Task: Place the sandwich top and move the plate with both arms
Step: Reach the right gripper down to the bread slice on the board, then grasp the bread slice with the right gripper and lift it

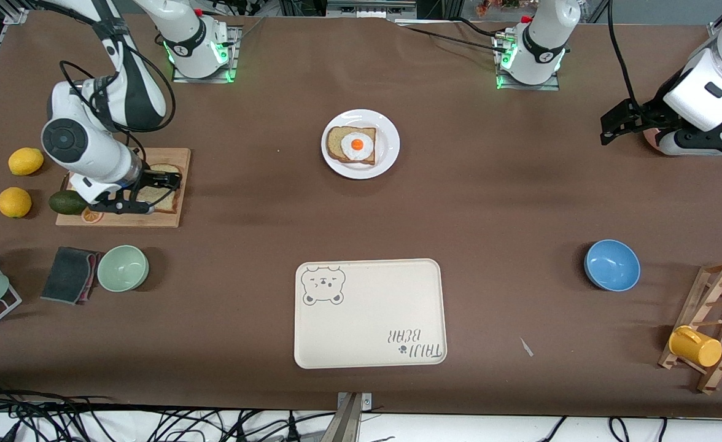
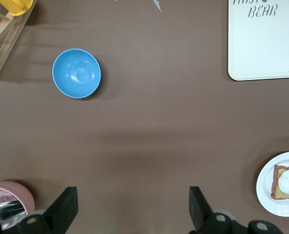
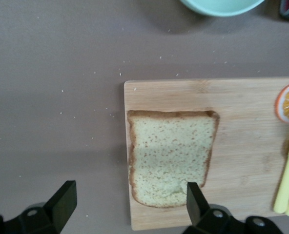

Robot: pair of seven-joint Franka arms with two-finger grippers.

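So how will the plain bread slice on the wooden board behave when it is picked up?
The sandwich top looks thin and porous, so it is probably light and may bend if it is held by one edge. It lies flat on the cutting board, so it probably will not roll, but a push could slide it. Its crumb looks soft, so a hard squeeze may dent it.

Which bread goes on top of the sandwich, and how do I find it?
Look at the wooden board at the right arm's end of the table, beside the avocado. The sandwich top lies flat on it, under the open right gripper. It is plain speckled bread; the other slice, on the white plate, has a fried egg on it.
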